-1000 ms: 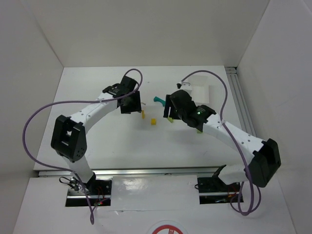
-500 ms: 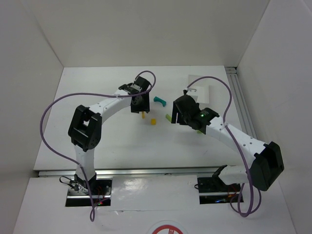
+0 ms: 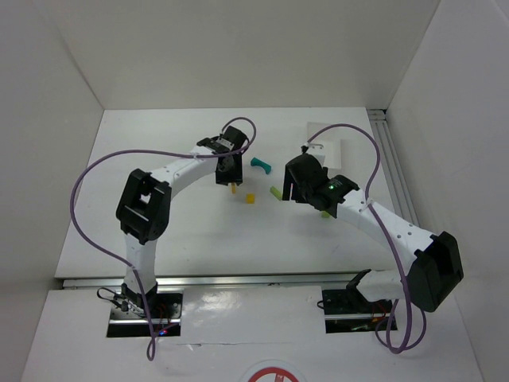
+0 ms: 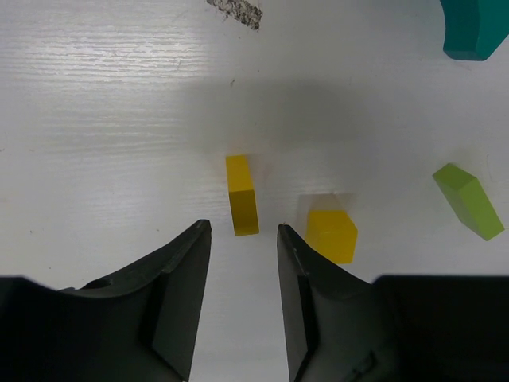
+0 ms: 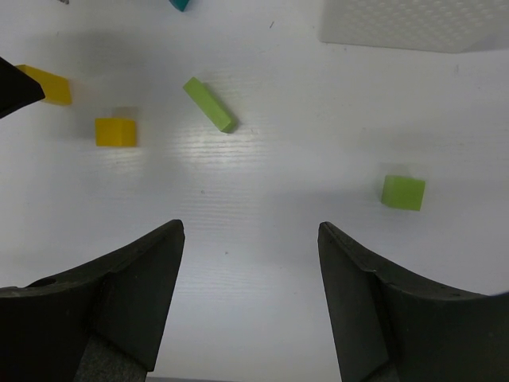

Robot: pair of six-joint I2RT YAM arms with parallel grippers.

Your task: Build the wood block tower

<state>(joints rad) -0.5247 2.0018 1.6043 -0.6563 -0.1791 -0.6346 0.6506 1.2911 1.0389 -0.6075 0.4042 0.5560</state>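
Table (image 4: 95,119): white with a faint wood grain; all the blocks lie loose on it and none is stacked.
Left hand (image 4: 242,239): jaws apart, held low over the table. The two dark fingers stand either side of the near end of the yellow post and are not closed on it.
Yellow post (image 4: 241,195): lies flat on its long side, pointing away from the left hand. Its near end sits just at the gap between the fingertips.
Yellow cube (image 4: 332,233): just right of the yellow post, with a small gap between them, close to the left hand's right finger.
Lime-green post (image 4: 468,200): lies flat and skewed, further right, apart from the cube.
Teal arch (image 4: 475,28): on the table beyond the other pieces, well apart from both posts and spanning nothing; only one end shows in the left wrist view.
Right hand (image 5: 249,231): jaws wide apart and holding nothing, with bare table between the fingers.
Green cube (image 5: 402,192): alone on the table, right of the lime-green post and apart from it.
White tray (image 5: 413,24): at the far right of the table, with a pebbled surface.
Writing: none can be read. A dark scuff (image 4: 235,12) on the table shows no letters, and a red ring mark (image 3: 273,372) at the near edge is cut off by the frame.
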